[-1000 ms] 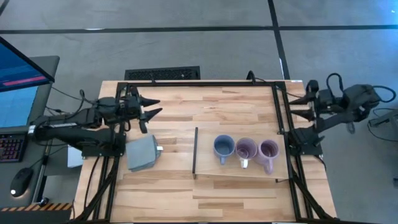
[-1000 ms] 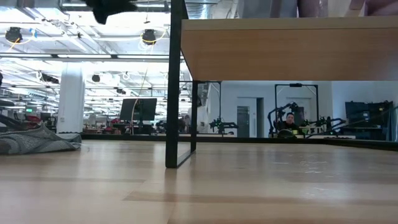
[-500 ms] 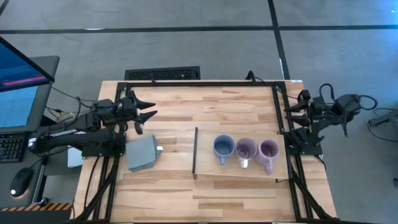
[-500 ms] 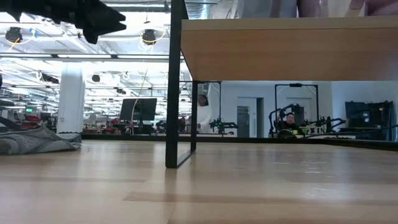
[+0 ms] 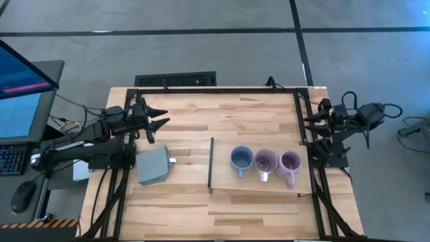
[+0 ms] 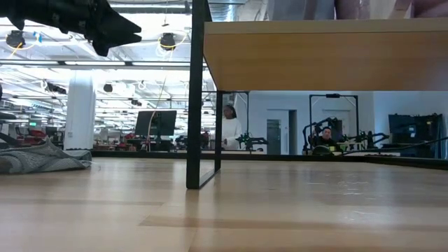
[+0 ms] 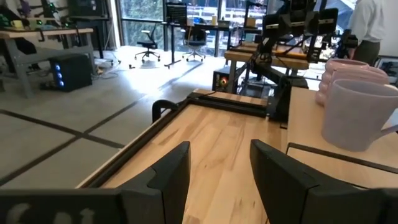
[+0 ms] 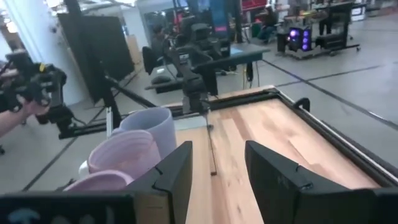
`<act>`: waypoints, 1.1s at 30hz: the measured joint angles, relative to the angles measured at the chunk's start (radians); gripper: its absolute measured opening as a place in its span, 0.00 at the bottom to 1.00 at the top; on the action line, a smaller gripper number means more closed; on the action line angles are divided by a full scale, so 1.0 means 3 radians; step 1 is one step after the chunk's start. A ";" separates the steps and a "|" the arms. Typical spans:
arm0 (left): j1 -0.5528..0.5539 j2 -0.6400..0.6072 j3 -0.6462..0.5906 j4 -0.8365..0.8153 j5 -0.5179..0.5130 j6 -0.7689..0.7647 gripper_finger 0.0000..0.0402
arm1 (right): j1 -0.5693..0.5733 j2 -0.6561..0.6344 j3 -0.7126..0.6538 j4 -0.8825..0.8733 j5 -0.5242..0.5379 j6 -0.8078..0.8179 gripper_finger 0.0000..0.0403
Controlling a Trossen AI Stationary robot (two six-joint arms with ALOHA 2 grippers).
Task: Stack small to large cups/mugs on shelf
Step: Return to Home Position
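Three mugs stand upright side by side on the shelf [image 5: 259, 185], each on its base: a blue-grey one [image 5: 242, 159], then two lavender ones [image 5: 267, 161] [image 5: 290, 163]. The left wrist view shows the blue-grey mug [image 7: 360, 115] nearest. The right wrist view shows a lavender mug [image 8: 124, 152] in front of it. My left gripper [image 5: 161, 122] hovers open above the table's far left, well apart from the mugs, and also shows in the low view [image 6: 115, 29]. My right gripper [image 5: 310, 118] is open over the right frame rail, beyond the shelf's far right corner. Both point level.
A folded grey cloth [image 5: 153, 165] lies on the table left of the shelf's black strip [image 5: 211, 163]. A black metal frame [image 5: 215, 90] rings the table. The shelf's black leg [image 6: 198, 98] stands on the tabletop. A keyboard [image 5: 176, 80] lies past the far edge.
My left gripper has sunk lower over the table's far left as its arm swung. My right gripper has come down over the table's right rail. Both stay open. The mugs have not moved.
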 joint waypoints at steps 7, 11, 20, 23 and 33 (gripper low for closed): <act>0.0001 0.0000 0.0000 0.0009 0.0143 0.0008 0.39 | 0.0028 0.0000 0.0000 0.0429 -0.0208 -0.0451 0.42; 0.0001 0.0001 0.0000 0.0039 0.0160 0.0009 0.39 | 0.0123 0.0000 0.0000 0.0716 -0.0335 -0.0775 0.42; 0.0001 0.0001 0.0000 0.0255 -0.0005 -0.0043 0.39 | 0.0462 0.0056 -0.0129 0.0653 0.0506 -0.0536 0.42; 0.0001 0.0001 0.0000 0.0341 -0.0005 -0.0043 0.39 | 0.0504 0.0058 -0.0226 0.0701 0.0553 -0.0535 0.42; 0.0001 0.0001 0.0000 0.0306 0.0069 -0.0002 0.39 | 0.0449 0.0257 -0.0669 0.1846 0.0948 -0.1449 0.42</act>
